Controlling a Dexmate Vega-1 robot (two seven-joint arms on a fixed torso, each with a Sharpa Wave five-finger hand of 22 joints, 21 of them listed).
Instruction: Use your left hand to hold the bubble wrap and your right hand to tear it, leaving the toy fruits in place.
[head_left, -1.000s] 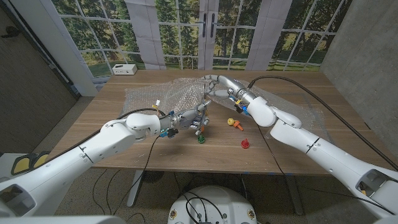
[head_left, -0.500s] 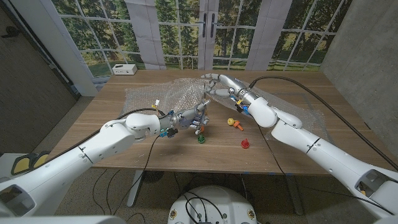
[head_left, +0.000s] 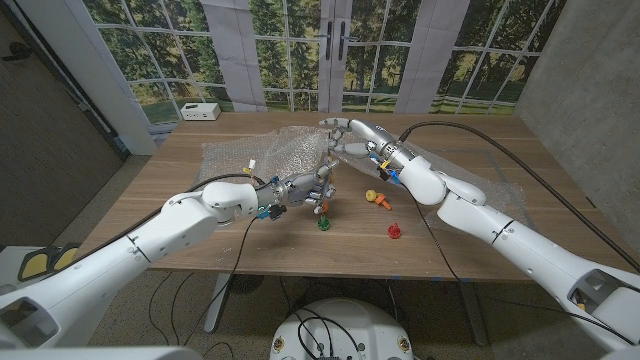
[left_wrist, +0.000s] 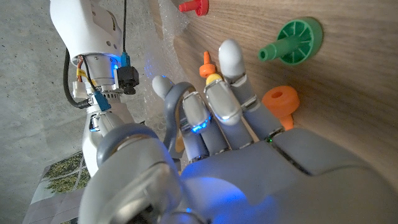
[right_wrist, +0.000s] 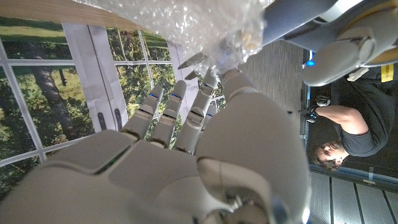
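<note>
The bubble wrap (head_left: 285, 155) is lying crumpled across the far middle of the wooden table (head_left: 180, 225), its near edge rising to the left hand (head_left: 308, 187), which is holding scissors by their handles. The right hand (head_left: 345, 137) is reaching in at the sheet's middle, pinching the film (right_wrist: 233, 46) between thumb and fingertips. Just right of the left hand, toy fruits are sitting on bare wood: a green piece (head_left: 323, 223), an orange piece (head_left: 322, 208), a yellow piece (head_left: 372, 195) and a red piece (head_left: 394, 231).
</note>
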